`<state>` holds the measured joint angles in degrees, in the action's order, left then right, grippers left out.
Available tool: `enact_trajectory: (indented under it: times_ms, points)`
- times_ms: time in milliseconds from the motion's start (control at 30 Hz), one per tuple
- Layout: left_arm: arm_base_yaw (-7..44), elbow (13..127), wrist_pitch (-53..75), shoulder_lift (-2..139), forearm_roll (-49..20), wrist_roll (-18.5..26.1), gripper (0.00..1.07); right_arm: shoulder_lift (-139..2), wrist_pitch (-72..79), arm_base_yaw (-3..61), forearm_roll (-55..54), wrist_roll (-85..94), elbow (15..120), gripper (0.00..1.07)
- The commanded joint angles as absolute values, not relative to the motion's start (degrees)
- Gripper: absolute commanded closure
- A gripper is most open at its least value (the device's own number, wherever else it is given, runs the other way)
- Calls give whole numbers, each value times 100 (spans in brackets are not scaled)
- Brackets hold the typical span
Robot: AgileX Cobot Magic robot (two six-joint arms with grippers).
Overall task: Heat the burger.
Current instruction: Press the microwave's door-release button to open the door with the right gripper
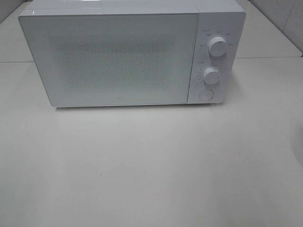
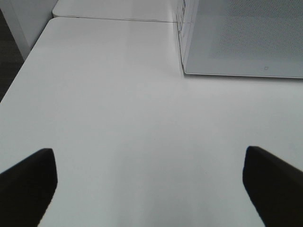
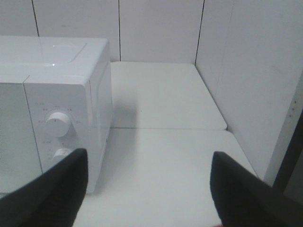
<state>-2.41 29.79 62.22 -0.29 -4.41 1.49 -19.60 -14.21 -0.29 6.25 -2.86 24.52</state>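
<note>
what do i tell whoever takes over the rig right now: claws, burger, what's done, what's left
Left claw: open, empty, above the table near the microwave front.
Right claw: open, empty, off the microwave's right side, near its knobs.
Burger: in no view; the door is shut and nothing shows through it.
Done: cannot tell whether the burger is inside.
Left: find the burger, probably by opening the door, then heat it.

We count one microwave (image 1: 113, 56). Two dials on its panel: one upper knob (image 1: 218, 46), one lower knob (image 1: 211, 75). One round button (image 1: 206, 94). One bench (image 1: 151, 170). Two tools: one left tool (image 2: 151, 189), one right tool (image 3: 149, 189), two fingers each.
</note>
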Motion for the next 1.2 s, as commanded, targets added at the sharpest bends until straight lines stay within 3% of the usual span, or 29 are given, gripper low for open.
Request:
enact_trajectory:
  times_ms: [33,200,300,600,800,900,967,1200]
  points:
    - [-229,2951,6136,-109,-453,143,4,-2229,-183,-57,871,-269,2068,40]
    - [-229,2951,6136,-109,-453,143,4,-3375,2578,-57,934,-321,1243,47]
    - [-229,2951,6136,-109,-453,143,4,-3959,3214,-57,934,-321,1100,50]
    - [-229,2951,6136,-109,-453,143,4,-5432,4211,-57,1049,-321,1043,63]
    - [-229,2951,6136,-109,-453,143,4,-6944,5351,-57,1049,-298,1043,82]
    - [-229,2951,6136,-109,-453,143,4,-7259,5552,-57,1054,-298,1043,84]
    - [-229,2951,6136,-109,-453,143,4,-7706,5838,-57,1094,-418,1043,94]
    - [-229,2951,6136,-109,-453,143,4,-8468,6394,-57,1324,-773,1043,105]
